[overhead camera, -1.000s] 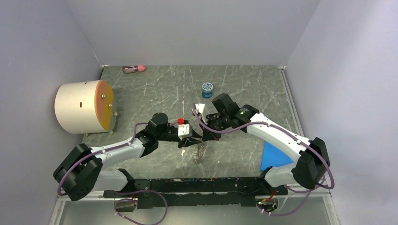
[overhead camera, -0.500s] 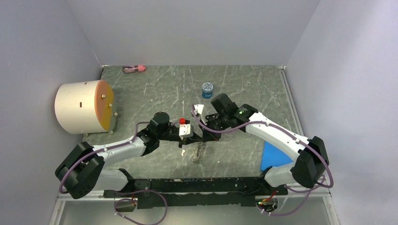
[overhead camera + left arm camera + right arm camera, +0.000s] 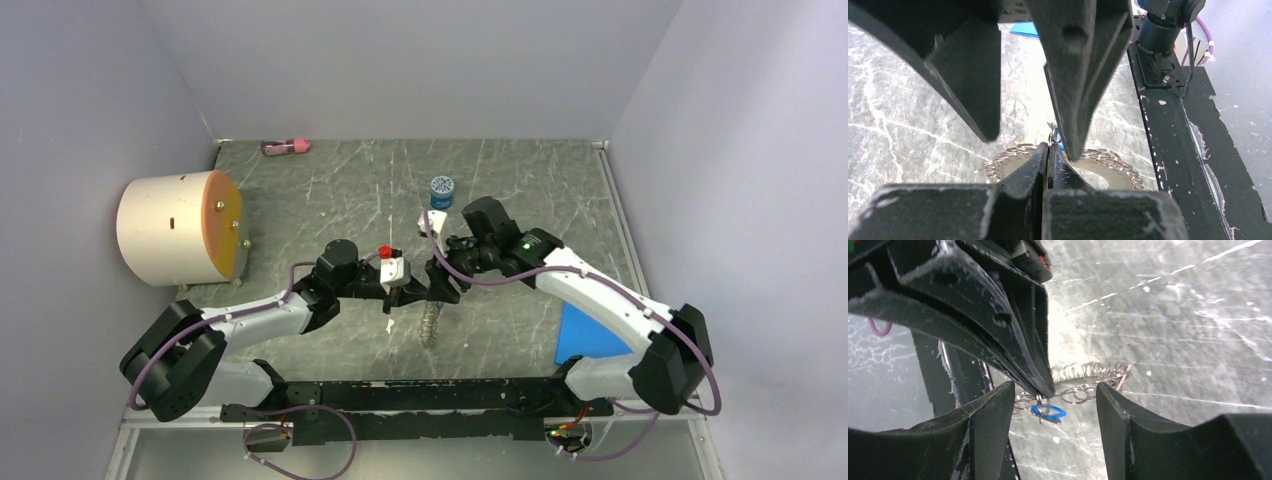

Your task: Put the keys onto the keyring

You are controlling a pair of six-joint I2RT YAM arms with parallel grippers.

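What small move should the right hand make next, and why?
Probably draw the right hand straight back a little, away from the keyring. Its jaws stand open on either side of the loop and grip nothing, while the left hand is shut on the keyring, so the loop should stay held.

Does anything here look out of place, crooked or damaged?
Nothing is spilled or broken. Only two small things: the keyring, pinched in the shut left gripper, is bunched into loose coils, and the black strip along the near edge is scuffed with white flecks.
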